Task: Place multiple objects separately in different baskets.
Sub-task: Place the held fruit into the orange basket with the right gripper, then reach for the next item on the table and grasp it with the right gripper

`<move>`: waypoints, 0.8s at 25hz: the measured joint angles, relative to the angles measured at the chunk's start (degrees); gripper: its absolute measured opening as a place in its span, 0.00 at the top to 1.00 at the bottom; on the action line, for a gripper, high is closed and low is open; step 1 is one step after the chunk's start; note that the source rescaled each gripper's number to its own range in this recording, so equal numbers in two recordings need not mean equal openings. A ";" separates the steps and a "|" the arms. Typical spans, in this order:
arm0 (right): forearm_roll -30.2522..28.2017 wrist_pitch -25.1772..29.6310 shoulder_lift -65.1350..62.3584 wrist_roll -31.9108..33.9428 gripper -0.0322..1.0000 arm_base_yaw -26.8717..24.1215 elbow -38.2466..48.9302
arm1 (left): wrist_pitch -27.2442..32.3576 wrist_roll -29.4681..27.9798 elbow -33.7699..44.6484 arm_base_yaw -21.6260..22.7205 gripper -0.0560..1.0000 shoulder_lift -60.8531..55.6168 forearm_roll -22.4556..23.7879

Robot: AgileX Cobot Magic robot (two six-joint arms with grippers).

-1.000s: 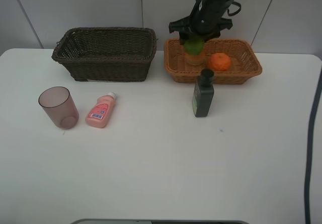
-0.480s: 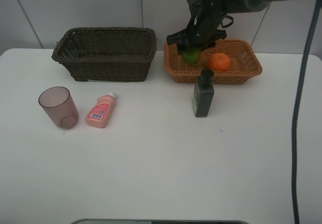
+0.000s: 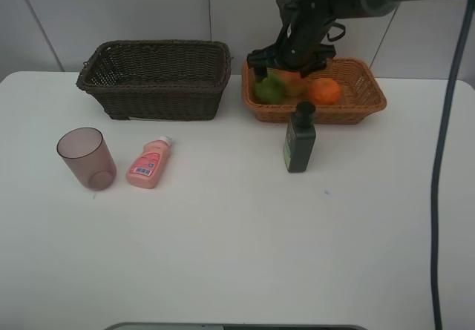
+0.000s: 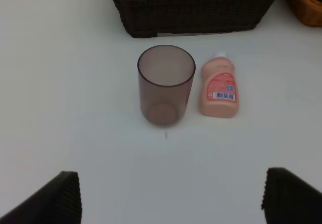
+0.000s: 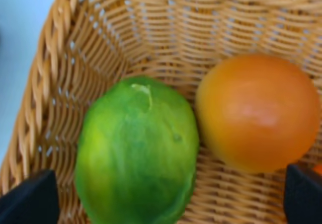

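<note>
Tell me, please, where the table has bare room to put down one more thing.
Free: the whole near part of the table, in front of the cup, pink bottle and dark green bottle; also the stretch between those two bottles. Crowded: the light basket, holding green fruit, red-yellow fruit and orange.

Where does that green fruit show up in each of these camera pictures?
Exterior high: the green fruit lies in the left end of the tan basket.
Left wrist: at most a green sliver by the tan basket's rim; too little to be sure.
Right wrist: close up, beside the round orange-red fruit on the basket's floor.
Shared landmark: the tan basket.
</note>
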 joint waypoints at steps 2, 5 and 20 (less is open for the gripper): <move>-0.30 3.03 -1.28 0.00 0.00 0.33 0.00 | 0.00 0.00 0.00 0.00 0.07 0.00 0.00; -0.92 6.65 -3.61 0.00 0.00 0.84 0.00 | 0.00 0.00 0.00 0.00 0.07 0.00 0.00; 2.72 26.84 -11.58 -0.27 0.00 5.83 0.00 | 0.00 0.00 0.00 0.00 0.07 0.00 -0.06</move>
